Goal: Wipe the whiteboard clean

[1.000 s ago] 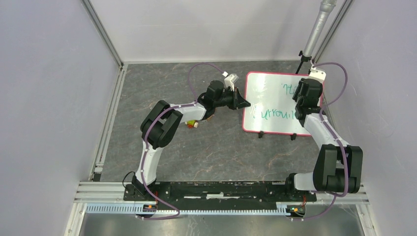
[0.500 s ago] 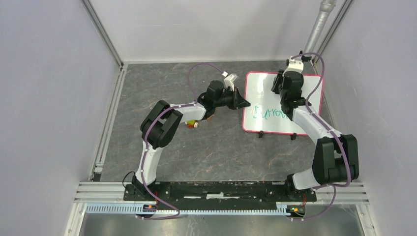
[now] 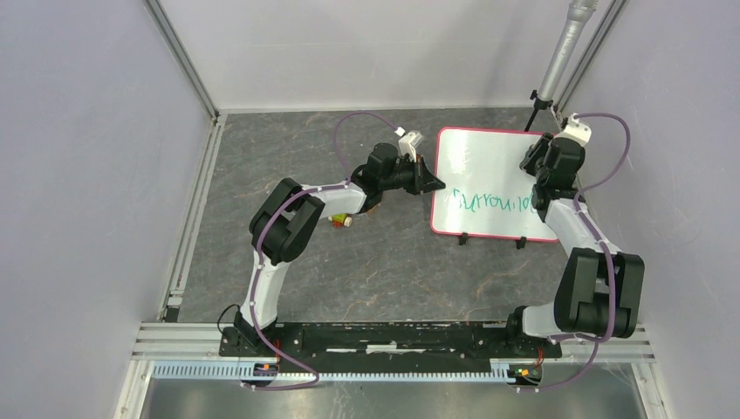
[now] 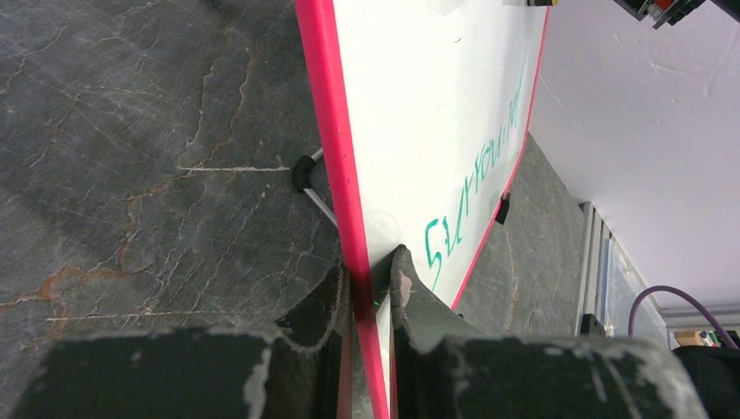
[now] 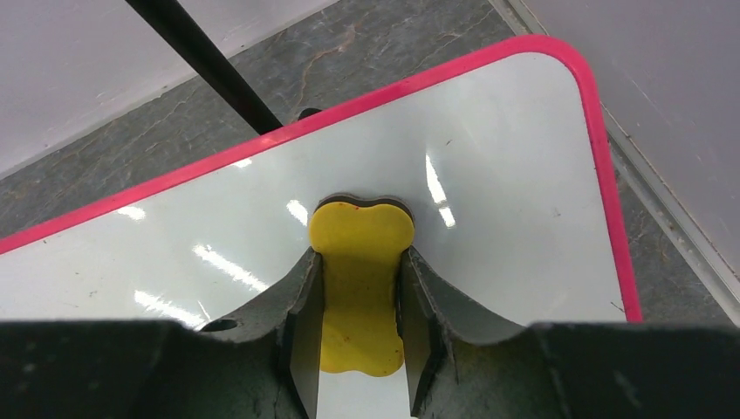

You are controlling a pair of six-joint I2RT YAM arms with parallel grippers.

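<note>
The whiteboard (image 3: 489, 170) lies tilted at the back right, with a pink frame and one line of green writing (image 3: 490, 203) across its lower half. My left gripper (image 3: 434, 185) is shut on the board's left edge; in the left wrist view the pink frame (image 4: 336, 148) runs between the jaws of that gripper (image 4: 366, 272). My right gripper (image 3: 537, 162) is shut on a yellow eraser (image 5: 359, 253), pressed flat on the white face (image 5: 515, 201) near the board's upper right corner. The part of the board round the eraser shows no marks.
A small red, yellow and white object (image 3: 340, 220) lies on the dark stone-patterned floor under my left forearm. A grey pole on a black stand (image 3: 558, 57) rises just behind the board's far right corner. Walls close in on the left, right and back.
My right gripper swept the eraser left across the top of the board and back to the right. The upper line of green writing is gone. The left arm has not moved.
</note>
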